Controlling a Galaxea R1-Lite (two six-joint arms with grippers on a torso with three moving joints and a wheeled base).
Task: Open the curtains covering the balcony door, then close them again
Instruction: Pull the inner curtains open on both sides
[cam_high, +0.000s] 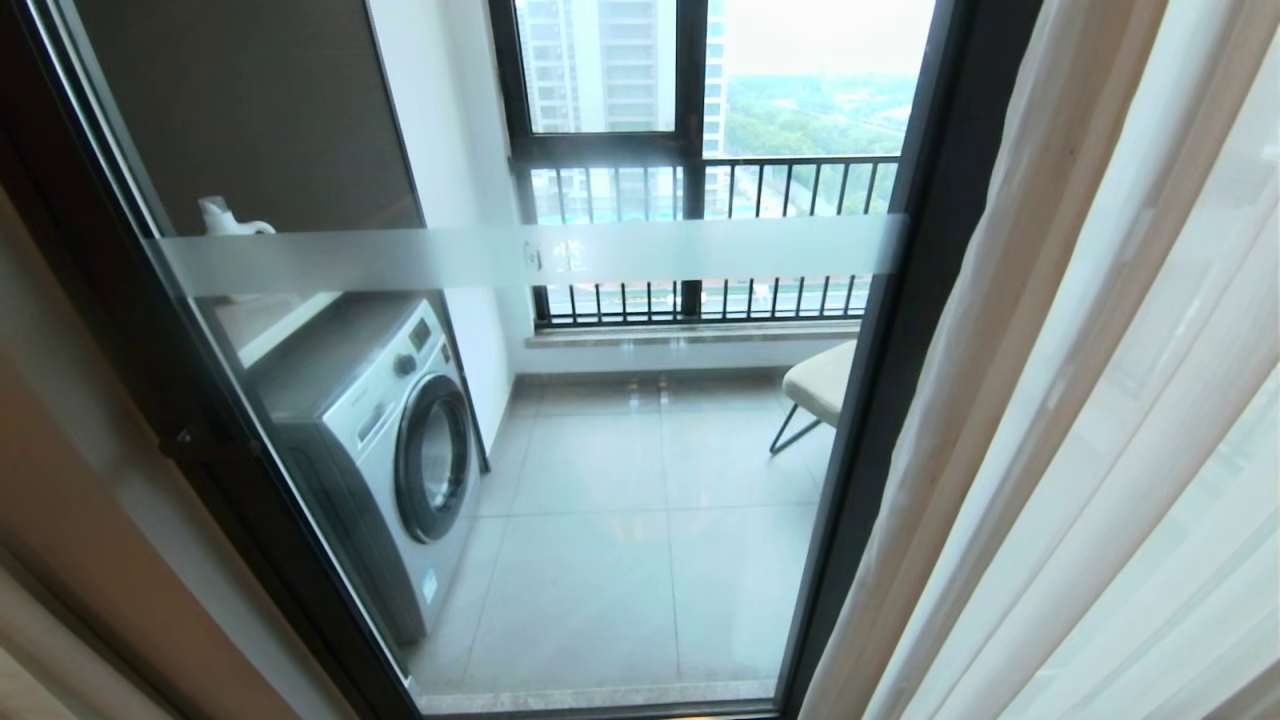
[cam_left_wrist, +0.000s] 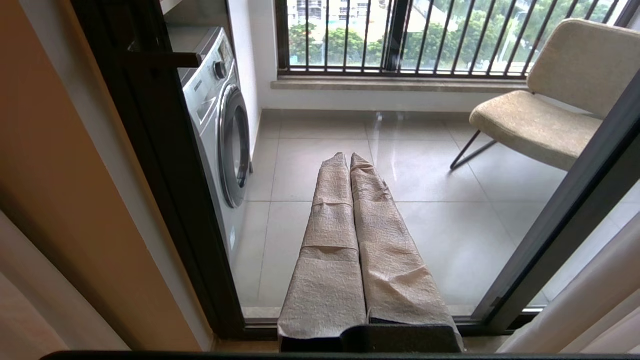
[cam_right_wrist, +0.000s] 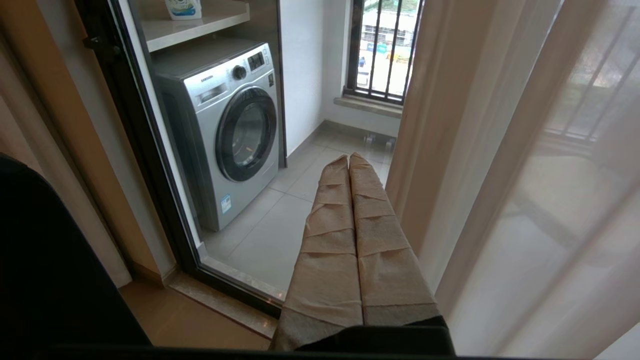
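Both sets of jaws are clenched on nothing: the left gripper (cam_left_wrist: 348, 156), its fingers wrapped in beige tape, points at the bare glass of the balcony door (cam_high: 600, 450), and the right gripper (cam_right_wrist: 348, 157), wrapped the same way, sits just beside the curtains (cam_high: 1080, 400) without touching them, as far as I can make out. Neither arm shows in the head view. Those curtains hang bunched on the right side of the door, a beige drape at the edge nearest the glass and a thin white sheer beyond it, leaving the pane uncovered. A frosted band (cam_high: 520, 255) runs across the glass inside the thick black frame. Through it, on the tiled balcony floor, stands a silver washing machine (cam_high: 390, 450) on the left and a cream chair (cam_high: 820, 385) on the right, with a barred railing (cam_high: 700, 240) and window behind them. Another strip of beige fabric (cam_high: 60, 560) hangs at the far left edge.
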